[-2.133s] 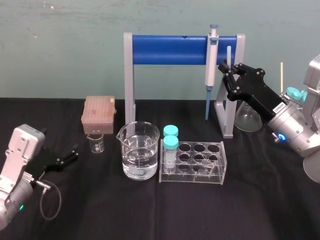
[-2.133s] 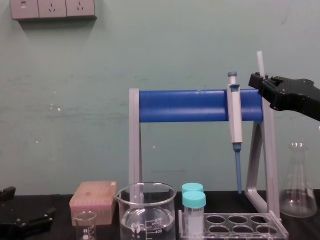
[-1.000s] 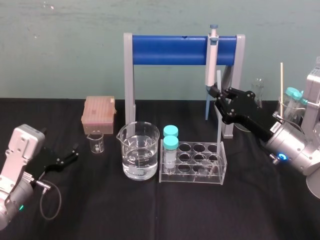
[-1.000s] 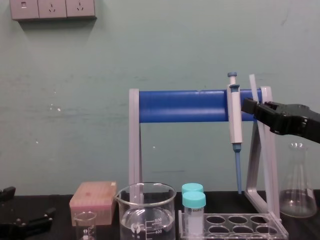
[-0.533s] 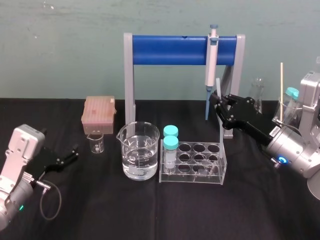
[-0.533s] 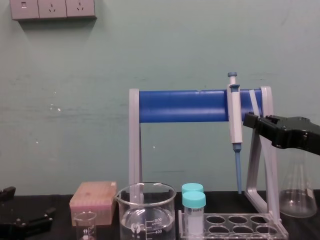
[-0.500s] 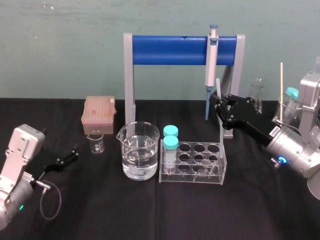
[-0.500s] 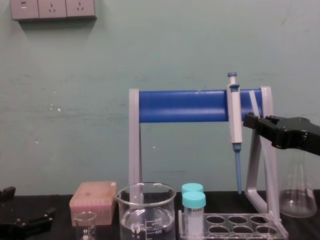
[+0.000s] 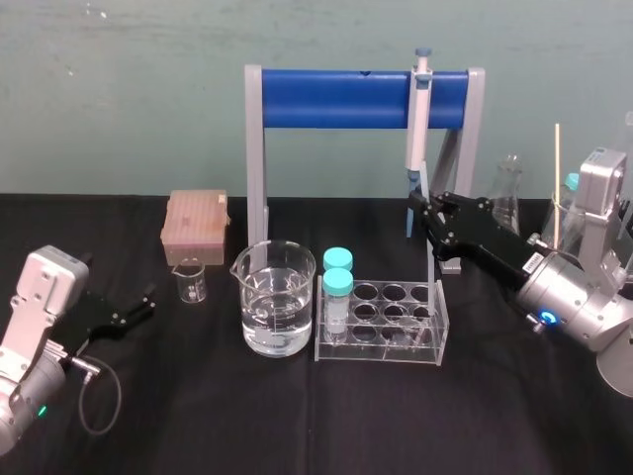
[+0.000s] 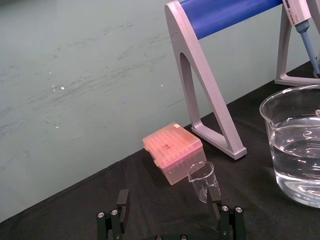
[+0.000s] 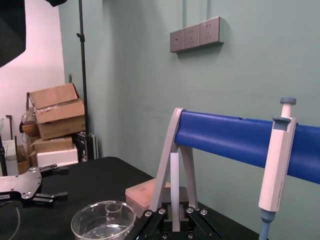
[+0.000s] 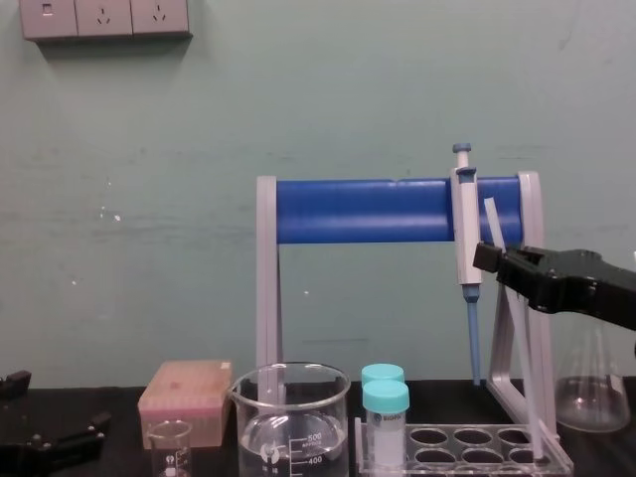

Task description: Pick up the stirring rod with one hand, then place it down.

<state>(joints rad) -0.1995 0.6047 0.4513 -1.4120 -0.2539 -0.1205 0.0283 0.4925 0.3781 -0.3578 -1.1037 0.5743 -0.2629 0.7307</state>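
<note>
The stirring rod [image 12: 516, 328] is a thin translucent-white stick, held nearly upright and leaning slightly. My right gripper [image 12: 489, 258] is shut on its upper part. In the head view the right gripper [image 9: 423, 212] hovers over the right end of the clear tube rack [image 9: 384, 323]. The stirring rod [image 9: 430, 265] runs down from it to the rack's rightmost holes. The right wrist view shows the stirring rod [image 11: 174, 172] rising from between the closed fingertips of the right gripper [image 11: 173, 216]. My left gripper [image 9: 141, 303] rests open on the table at the left, its fingers [image 10: 226, 219] spread wide.
A large beaker of water [image 9: 278, 300] stands left of the rack, which holds two teal-capped tubes [image 9: 337, 285]. A small beaker [image 9: 188, 283] and a pink tip box [image 9: 196, 226] sit further left. Behind is the blue stand [image 9: 336, 97] with a hanging pipette [image 9: 418, 124]. A flask [image 9: 507, 190] stands at the right.
My right gripper has come down and moved left with the rod. The rod's lower end now reaches the right end of the tube rack. The left arm has not moved.
</note>
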